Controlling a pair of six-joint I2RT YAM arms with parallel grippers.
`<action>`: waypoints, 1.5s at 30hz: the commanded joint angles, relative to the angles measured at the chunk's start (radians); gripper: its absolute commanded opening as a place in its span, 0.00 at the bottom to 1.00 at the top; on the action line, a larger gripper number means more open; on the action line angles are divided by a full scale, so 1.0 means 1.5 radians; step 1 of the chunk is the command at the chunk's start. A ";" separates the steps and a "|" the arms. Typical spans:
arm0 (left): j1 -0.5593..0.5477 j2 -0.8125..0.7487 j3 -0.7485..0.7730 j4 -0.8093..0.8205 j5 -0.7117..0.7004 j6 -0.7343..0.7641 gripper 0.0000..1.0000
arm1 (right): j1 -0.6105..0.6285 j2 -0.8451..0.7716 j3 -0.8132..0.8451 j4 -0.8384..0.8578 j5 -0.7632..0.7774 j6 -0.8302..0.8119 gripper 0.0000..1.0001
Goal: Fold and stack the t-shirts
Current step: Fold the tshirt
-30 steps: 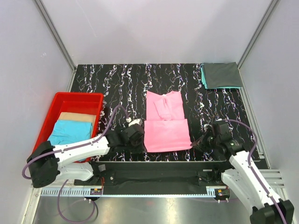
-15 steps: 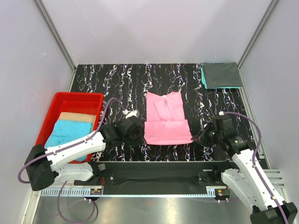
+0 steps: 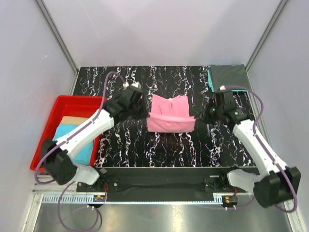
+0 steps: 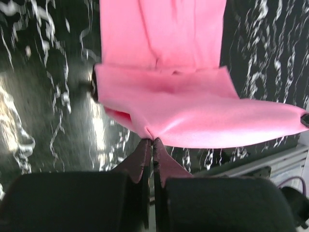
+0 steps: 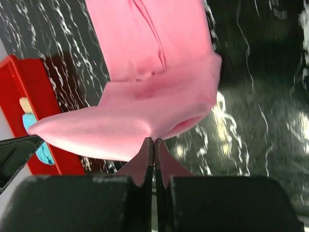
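Top external view: the left arm point(image 3: 89, 130) and right arm point(image 3: 251, 135) stretch forward over the counter point(image 3: 159, 145), wrists angled inward. The pink t-shirt point(image 3: 171, 113) hangs by its near edge between the 2 sets of jaws, each clamped tight on 1 corner.

Black marbled tabletop point(image 3: 169, 145) between pale, perhaps lilac-grey walls point(image 3: 159, 29)

We are holding the t-shirt point(image 3: 171, 116) above the table's point(image 3: 145, 145) middle, our left gripper point(image 4: 152, 141) pinching its left corner and our right gripper point(image 5: 154, 140) its right. Stacked shirts point(image 3: 229, 77) are lying in the far right corner. The bin point(image 3: 79, 99), with two folded shirts point(image 3: 72, 137) in it, is sitting at the left edge.
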 commanded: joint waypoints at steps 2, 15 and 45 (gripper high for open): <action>0.058 0.067 0.113 0.017 0.040 0.085 0.00 | -0.011 0.106 0.110 0.072 0.044 -0.062 0.00; 0.221 0.494 0.409 0.343 0.266 0.070 0.00 | -0.127 0.594 0.466 0.203 -0.116 -0.083 0.06; 0.296 0.640 0.539 0.353 0.254 0.119 0.52 | -0.159 0.891 0.813 0.126 -0.293 -0.273 0.82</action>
